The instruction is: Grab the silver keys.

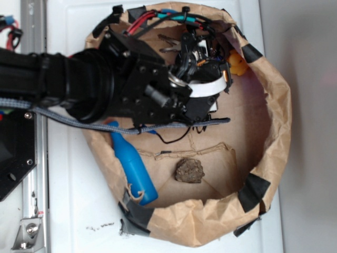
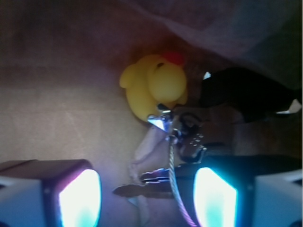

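Note:
The silver keys (image 2: 158,179) lie on the brown paper floor, their blades pointing left and their rings (image 2: 188,141) bunched toward the yellow duck. My gripper (image 2: 147,191) is open and straddles them. The key blades sit in the gap, reaching toward the left finger (image 2: 78,196). A thin cable loop from the rings runs down beside the right finger. In the exterior view the gripper (image 1: 202,52) reaches into the far side of the paper-lined basket, and silver key blades (image 1: 169,49) stick out beside it.
A yellow rubber duck (image 2: 154,85) sits just beyond the keys, also visible by the basket wall (image 1: 238,64). A brown rock (image 1: 189,171) and a blue bottle (image 1: 134,166) lie at the near side. Crumpled paper walls (image 1: 276,116) ring the basket.

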You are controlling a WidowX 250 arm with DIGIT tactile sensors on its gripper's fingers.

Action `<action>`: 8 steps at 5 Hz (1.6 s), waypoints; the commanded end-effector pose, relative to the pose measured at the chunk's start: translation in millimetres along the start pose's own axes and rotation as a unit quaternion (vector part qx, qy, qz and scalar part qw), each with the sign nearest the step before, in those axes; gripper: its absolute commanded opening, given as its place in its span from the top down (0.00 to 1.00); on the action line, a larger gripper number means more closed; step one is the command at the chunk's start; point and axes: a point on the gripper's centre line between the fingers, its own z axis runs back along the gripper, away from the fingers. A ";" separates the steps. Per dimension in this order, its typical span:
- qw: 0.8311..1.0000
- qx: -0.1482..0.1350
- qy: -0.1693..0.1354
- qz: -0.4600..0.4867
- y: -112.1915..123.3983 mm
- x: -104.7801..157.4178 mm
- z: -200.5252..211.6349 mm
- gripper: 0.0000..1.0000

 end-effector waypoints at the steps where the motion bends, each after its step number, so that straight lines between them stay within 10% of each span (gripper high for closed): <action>1: 1.000 -0.002 -0.008 0.006 0.5 0.1 6.0 1.00; 5: 1.000 -0.007 -0.013 0.010 -1.3 1.8 6.6 1.00; 7: 0.997 -0.077 0.018 -0.023 14.0 -0.9 37.5 1.00; 8: 0.997 -0.060 0.031 -0.029 14.8 1.4 29.5 1.00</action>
